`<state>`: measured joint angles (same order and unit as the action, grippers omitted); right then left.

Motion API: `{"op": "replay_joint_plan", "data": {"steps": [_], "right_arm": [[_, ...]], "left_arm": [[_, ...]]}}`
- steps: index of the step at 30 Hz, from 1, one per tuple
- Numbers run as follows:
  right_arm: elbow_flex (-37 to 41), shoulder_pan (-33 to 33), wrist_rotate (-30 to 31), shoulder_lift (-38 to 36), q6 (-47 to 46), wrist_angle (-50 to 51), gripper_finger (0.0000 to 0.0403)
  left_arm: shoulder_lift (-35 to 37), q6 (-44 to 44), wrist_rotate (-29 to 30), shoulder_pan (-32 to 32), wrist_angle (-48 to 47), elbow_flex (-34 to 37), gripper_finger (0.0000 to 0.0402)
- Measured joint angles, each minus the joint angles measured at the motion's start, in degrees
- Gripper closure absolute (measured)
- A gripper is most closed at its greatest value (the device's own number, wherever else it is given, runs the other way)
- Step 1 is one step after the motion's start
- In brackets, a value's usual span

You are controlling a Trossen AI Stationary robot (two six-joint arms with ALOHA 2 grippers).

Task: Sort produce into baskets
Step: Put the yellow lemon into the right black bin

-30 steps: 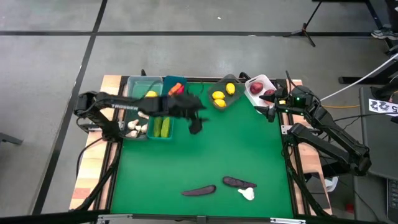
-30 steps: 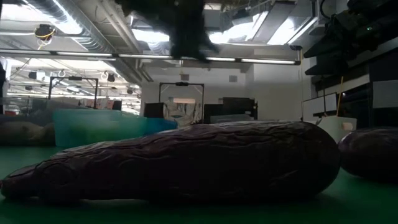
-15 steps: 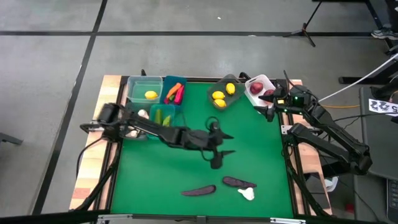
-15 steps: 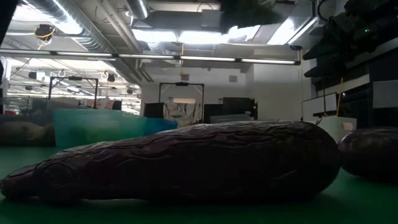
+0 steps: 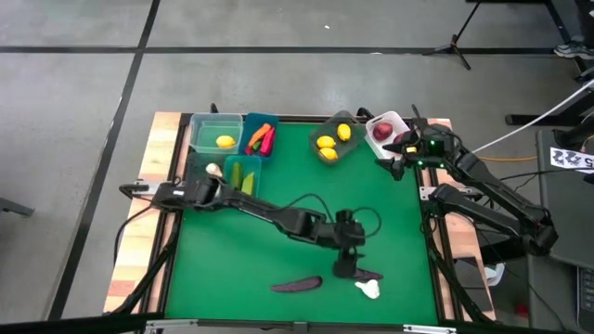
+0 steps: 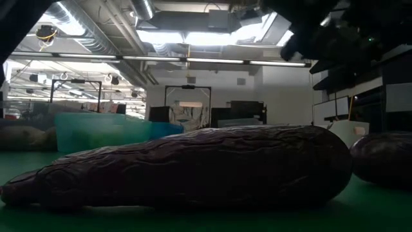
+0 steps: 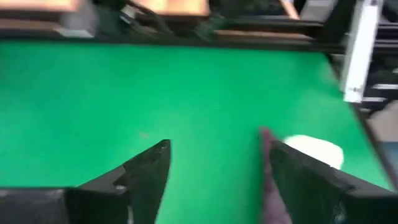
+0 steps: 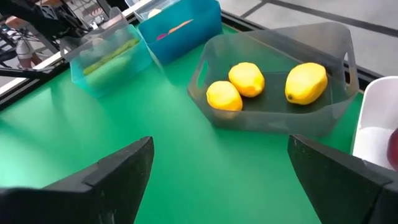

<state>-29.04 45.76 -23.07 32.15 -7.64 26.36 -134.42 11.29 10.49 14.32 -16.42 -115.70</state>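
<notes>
Two dark purple eggplants [image 5: 297,285] [image 5: 368,275] and a white garlic bulb [image 5: 368,289] lie on the green mat near its front edge. My left gripper [image 5: 344,267] hovers open over the left end of the right-hand eggplant [image 7: 267,177], with the garlic [image 7: 314,151] just beyond it. My right gripper [image 5: 394,163] waits open at the far right, beside the white basket [image 5: 397,121] that holds red apples. The grey basket [image 8: 280,118] holds three lemons [image 8: 247,79]. In the low view the near eggplant [image 6: 193,167] fills the foreground.
Along the far left stand a clear green basket [image 5: 209,130] with one lemon, a blue one [image 5: 261,122] with orange and red pieces, and a teal one [image 5: 243,176] with cucumbers. A garlic bulb [image 5: 213,170] sits left of the teal basket. The mat's middle [image 5: 278,250] is bare.
My left arm has swung out from over the far-left baskets toward the table's near right, sinking until its gripper is over the eggplants. Its fingers have stayed open. The produce has not moved.
</notes>
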Motion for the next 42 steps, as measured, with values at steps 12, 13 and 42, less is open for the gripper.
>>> {"op": "replay_joint_plan", "data": {"steps": [12,13,42], "right_arm": [[0.0,-0.02,0.04,0.4,0.0,-0.04,0.0033],[0.0,-0.02,0.04,0.4,0.0,-0.04,0.0033],[-0.02,0.0,0.04,0.38,0.0,0.03,0.0033]], "left_arm": [[-5.92,11.68,-13.46,2.21,3.63,-0.09,0.0136],[-6.27,12.47,-13.72,2.11,3.65,-0.09,0.0136],[-6.72,11.4,-18.69,-0.6,-1.27,-0.02,0.0136]]}}
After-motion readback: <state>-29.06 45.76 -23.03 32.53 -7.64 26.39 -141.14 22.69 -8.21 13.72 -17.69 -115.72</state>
